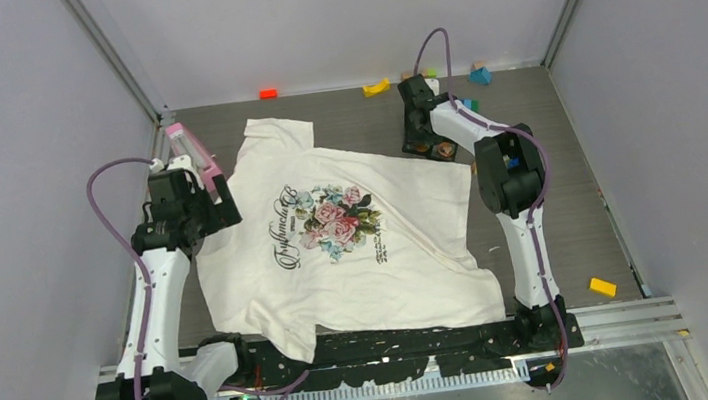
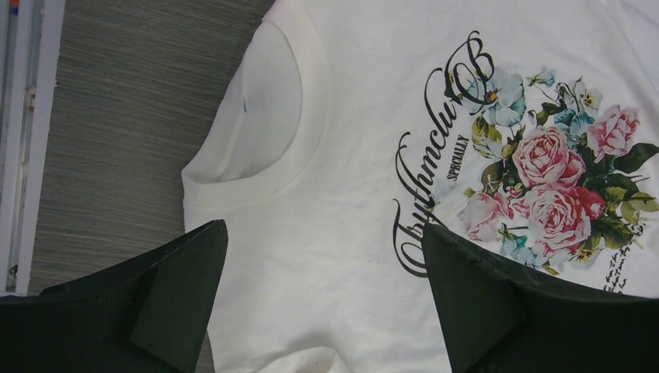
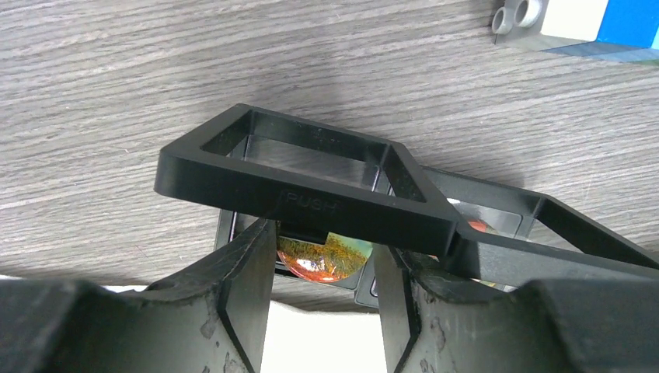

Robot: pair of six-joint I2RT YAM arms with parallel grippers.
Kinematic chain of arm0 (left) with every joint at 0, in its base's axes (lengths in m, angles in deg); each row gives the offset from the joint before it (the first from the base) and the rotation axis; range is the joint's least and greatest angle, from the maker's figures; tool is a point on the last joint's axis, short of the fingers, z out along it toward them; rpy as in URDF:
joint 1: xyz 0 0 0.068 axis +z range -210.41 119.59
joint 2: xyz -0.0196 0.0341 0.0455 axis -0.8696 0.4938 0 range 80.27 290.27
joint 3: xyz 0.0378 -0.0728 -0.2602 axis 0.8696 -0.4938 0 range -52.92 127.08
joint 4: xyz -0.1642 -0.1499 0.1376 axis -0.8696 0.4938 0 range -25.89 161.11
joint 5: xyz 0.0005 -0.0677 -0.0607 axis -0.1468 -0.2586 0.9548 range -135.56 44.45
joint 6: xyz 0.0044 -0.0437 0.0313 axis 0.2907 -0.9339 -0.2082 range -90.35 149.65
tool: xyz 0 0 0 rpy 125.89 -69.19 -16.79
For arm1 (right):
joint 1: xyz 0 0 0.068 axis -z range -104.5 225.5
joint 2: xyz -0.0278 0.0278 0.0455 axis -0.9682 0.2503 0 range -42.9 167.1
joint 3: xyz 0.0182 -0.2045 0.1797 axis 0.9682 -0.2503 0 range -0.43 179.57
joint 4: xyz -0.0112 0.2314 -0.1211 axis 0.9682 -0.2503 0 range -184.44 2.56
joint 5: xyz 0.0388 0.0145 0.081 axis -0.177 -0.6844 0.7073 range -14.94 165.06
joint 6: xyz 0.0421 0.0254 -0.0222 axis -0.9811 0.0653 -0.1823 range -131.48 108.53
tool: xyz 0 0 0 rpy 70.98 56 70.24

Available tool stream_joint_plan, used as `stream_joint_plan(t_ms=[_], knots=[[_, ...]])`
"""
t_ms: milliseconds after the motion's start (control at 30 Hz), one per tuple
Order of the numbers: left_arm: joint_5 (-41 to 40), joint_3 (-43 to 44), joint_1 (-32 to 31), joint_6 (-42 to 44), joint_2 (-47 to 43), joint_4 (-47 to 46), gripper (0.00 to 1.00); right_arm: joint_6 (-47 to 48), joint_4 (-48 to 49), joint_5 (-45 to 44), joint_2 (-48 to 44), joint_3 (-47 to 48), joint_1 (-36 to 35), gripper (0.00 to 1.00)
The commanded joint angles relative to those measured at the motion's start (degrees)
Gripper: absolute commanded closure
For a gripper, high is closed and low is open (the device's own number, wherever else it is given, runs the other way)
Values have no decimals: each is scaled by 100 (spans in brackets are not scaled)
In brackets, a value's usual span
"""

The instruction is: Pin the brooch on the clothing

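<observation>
At the far left, the left gripper [image 2: 322, 233] hangs over the collar end of the clothing [image 1: 357, 260] with its fingers spread wide and nothing between them. The white T-shirt lies flat in the middle of the grey wood-grain table [image 1: 580, 184], collar toward the left arm and hem toward the right. Dark cursive across its chest reads something like "Rythmclub", with a small "SPECIALLY" in capitals beneath it. Beside that is the pink-and-blue rose print [image 2: 556, 186]. The fine script at the print's lower corner is too small to read.

Further right, just past the shirt's edge, the right gripper [image 3: 325, 245] reaches under a black frame holder [image 3: 311, 198] embossed "PUSH". The brooch [image 3: 322, 260], round, glossy, orange and green, sits in that holder. One finger stands close on each side of it, and I cannot tell whether they actually pinch it. The frame's bar hides the brooch's top.

Toy bricks lie along the far edge: an orange brick [image 1: 267, 93], a yellow brick [image 1: 376, 87] and a blue brick [image 1: 480, 75]. A yellow block [image 1: 602, 286] lies alone near the right rail.
</observation>
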Motion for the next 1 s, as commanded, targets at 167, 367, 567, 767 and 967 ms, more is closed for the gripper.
stream_joint_plan(t_ms=[167,367,567,767,967], knots=[[-10,-18,25,89,-163,-100,0,-69,14,65,-201,148,-11,63],[618,-20,17,-108,-248,-286,0,-12,-35,224,-611,172,-26,66],[1271,-76,-16,-621,-173,-438,0,130,-100,323,-1024,16,-82,67],[2531,-447,-26,-1143,159,-1024,0,557,507,697,-1779,-975,-412,67],[3968,-798,-26,-1890,737,-1851,0,1114,1168,1097,-2635,-2290,-1363,67]])
